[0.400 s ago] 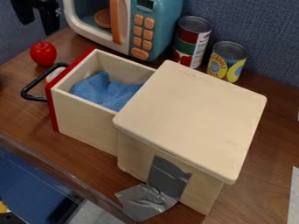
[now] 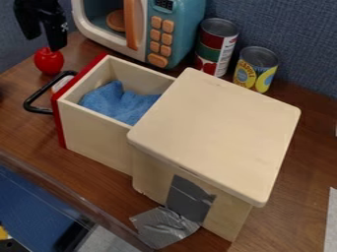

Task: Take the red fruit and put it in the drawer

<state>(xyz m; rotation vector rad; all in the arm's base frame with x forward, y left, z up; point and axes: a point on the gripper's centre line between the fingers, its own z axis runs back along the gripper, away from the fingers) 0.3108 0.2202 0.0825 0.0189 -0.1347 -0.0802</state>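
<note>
Red fruit (image 2: 49, 63) sits on the table (image 2: 26, 129), near the handle (image 2: 45, 87) and outside your open drawer (image 2: 99, 135), where a blue cloth (image 2: 112, 102) lies. Your gripper (image 2: 45, 43) hangs over the fruit, fingers spread with a gap between them, gripping nothing; whether it touches the fruit, you can't tell.

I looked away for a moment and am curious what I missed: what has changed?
The jaws came down in the view, towards the red fruit. They stand apart, and nothing was visibly taken hold of or let go. The fruit, the open drawer and the blue cloth inside it stayed as they were.
</note>
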